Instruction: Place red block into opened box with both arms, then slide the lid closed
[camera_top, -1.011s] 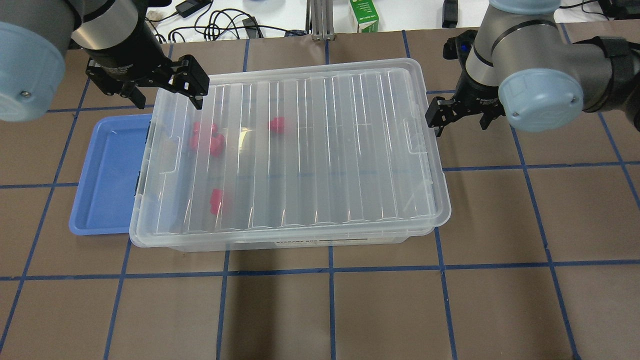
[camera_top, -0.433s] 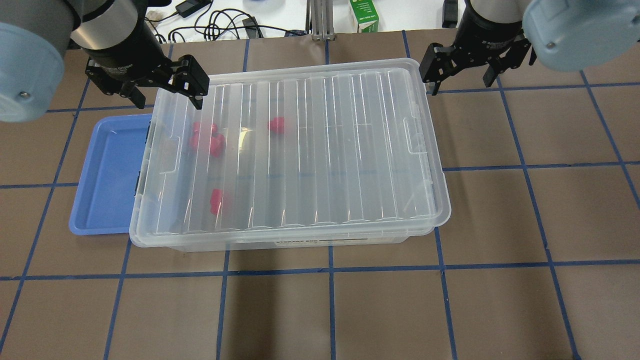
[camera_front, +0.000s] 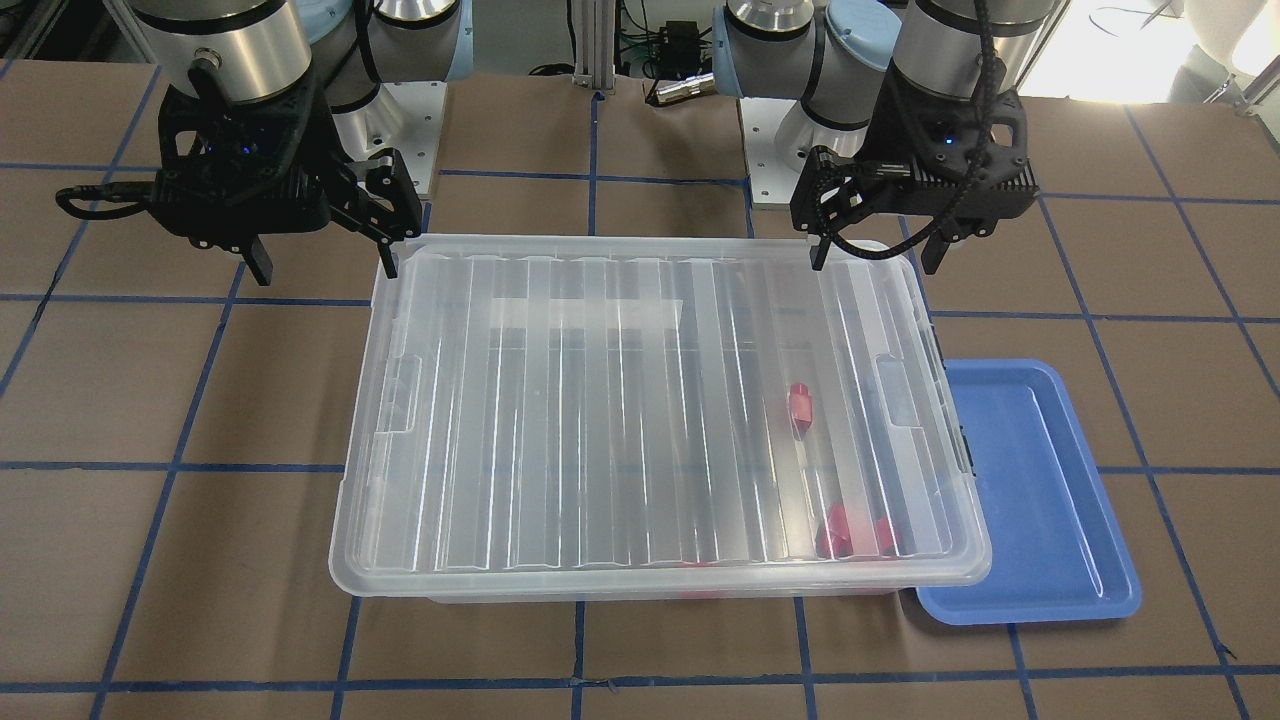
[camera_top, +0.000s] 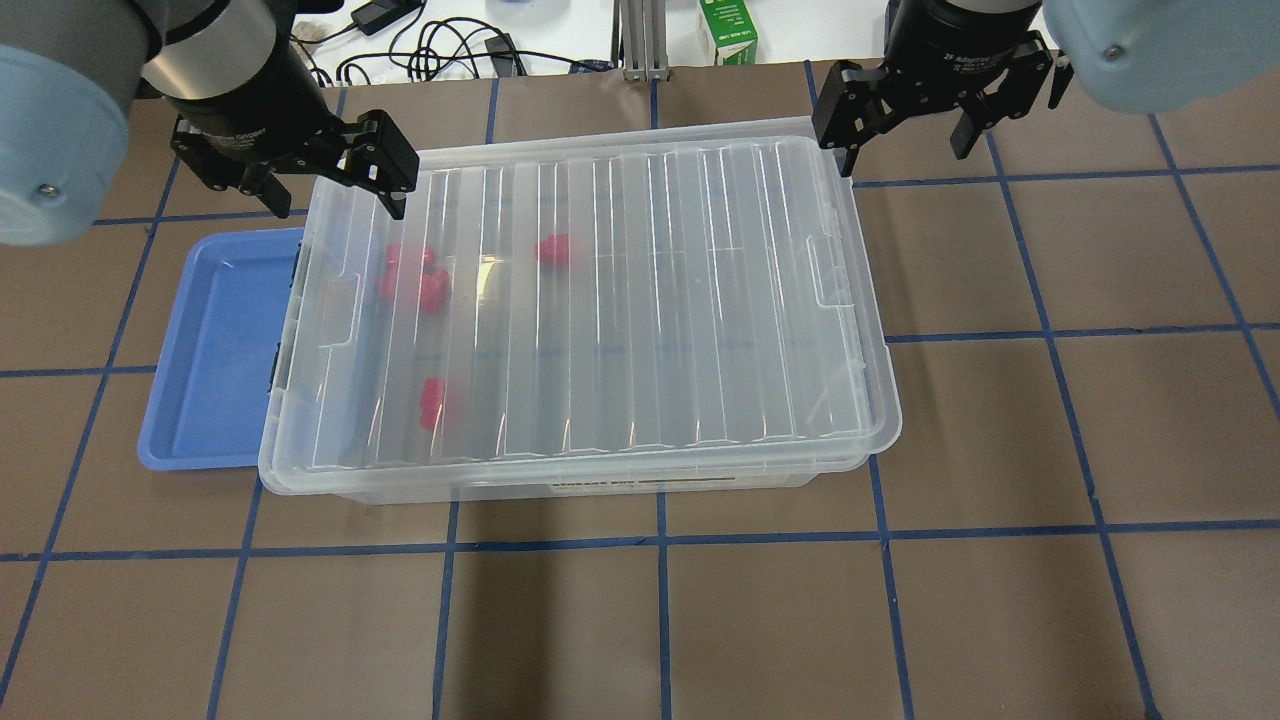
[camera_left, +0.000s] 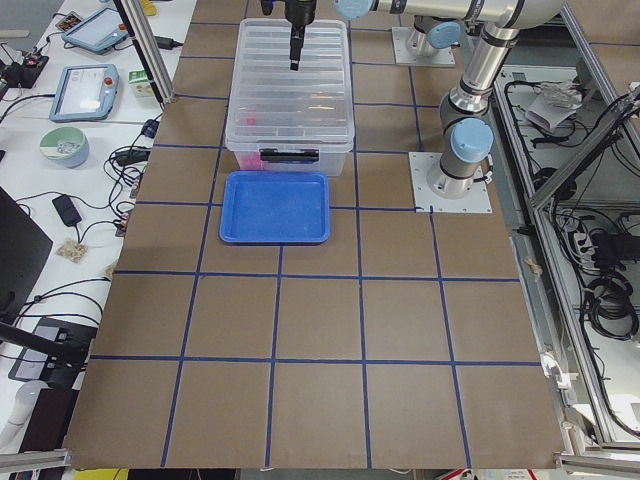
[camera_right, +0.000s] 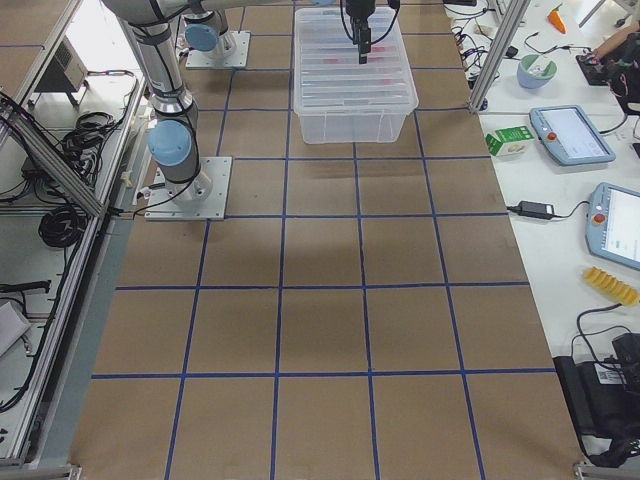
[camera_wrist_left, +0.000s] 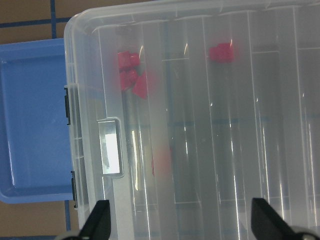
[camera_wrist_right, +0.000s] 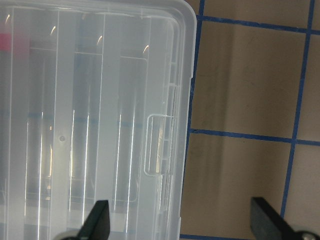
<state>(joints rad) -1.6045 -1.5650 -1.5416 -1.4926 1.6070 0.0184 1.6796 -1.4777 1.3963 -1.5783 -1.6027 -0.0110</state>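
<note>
Overhead exterior: lid (camera_top: 640, 300) lying flat over box (camera_top: 420, 490), covering it. Red block (camera_front: 800, 405) inside the box beneath the lid, toward the end that has the blue tray (camera_top: 210, 340) just beside it; other red pieces (camera_top: 412, 275) lie apart from it, all blurred through the plastic. Left gripper (camera_top: 335, 200) above the lid's tray-side end, jaws wide apart, holding nothing. Right gripper (camera_top: 905, 150) above the opposite end, jaws likewise wide, empty

I see the clear ribbed lid (camera_top: 600, 300) lying flat, fully covering the box (camera_top: 450, 488). Red block (camera_front: 800, 405) lies inside under it, twd robot-left end.
</note>
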